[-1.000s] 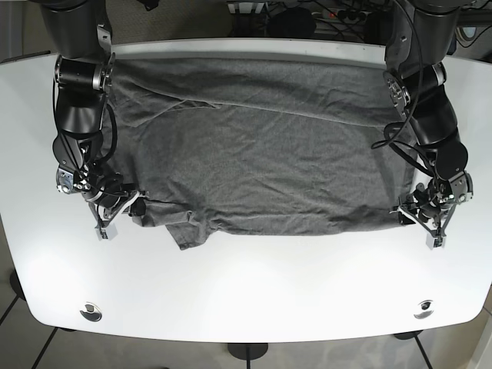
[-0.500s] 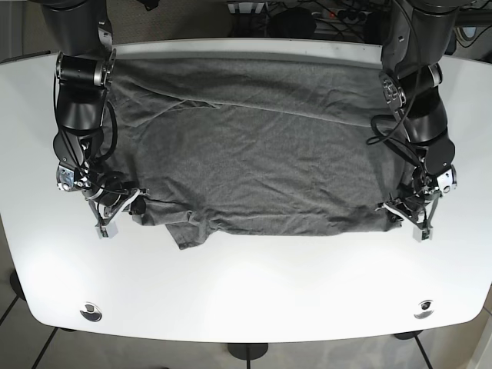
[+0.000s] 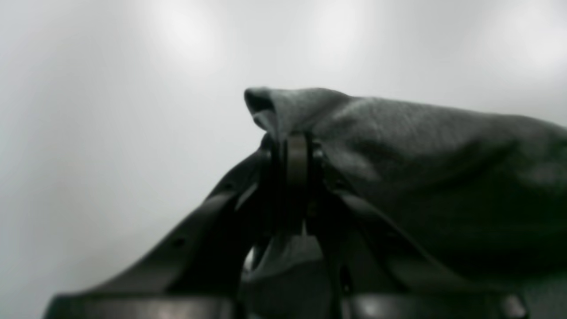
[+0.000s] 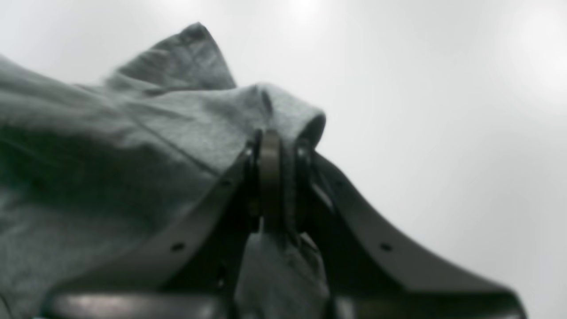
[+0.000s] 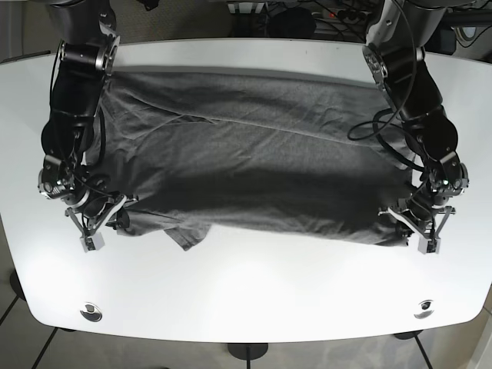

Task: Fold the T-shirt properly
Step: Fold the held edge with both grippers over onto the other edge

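A dark grey T-shirt (image 5: 254,154) lies spread across the white table (image 5: 254,292), its near edge raised and casting a shadow. My left gripper (image 5: 409,224), on the base view's right, is shut on the shirt's near right corner. In the left wrist view the fingers (image 3: 296,155) pinch a fold of the T-shirt (image 3: 421,168). At the base view's left, my right gripper (image 5: 108,218) is shut on the near left corner. The right wrist view shows the T-shirt (image 4: 133,146) clamped between its fingers (image 4: 270,155). A flap hangs down near the left corner.
Two round metal fittings (image 5: 91,311) (image 5: 423,309) sit in the table near its front edge. Cables and a power strip (image 5: 307,11) lie behind the table's far edge. Bare white table surrounds the shirt in front and at both sides.
Both grippers have lifted the shirt's near edge off the table, and a broad shadow now shows under it. The arm on the base view's left has shifted slightly left.
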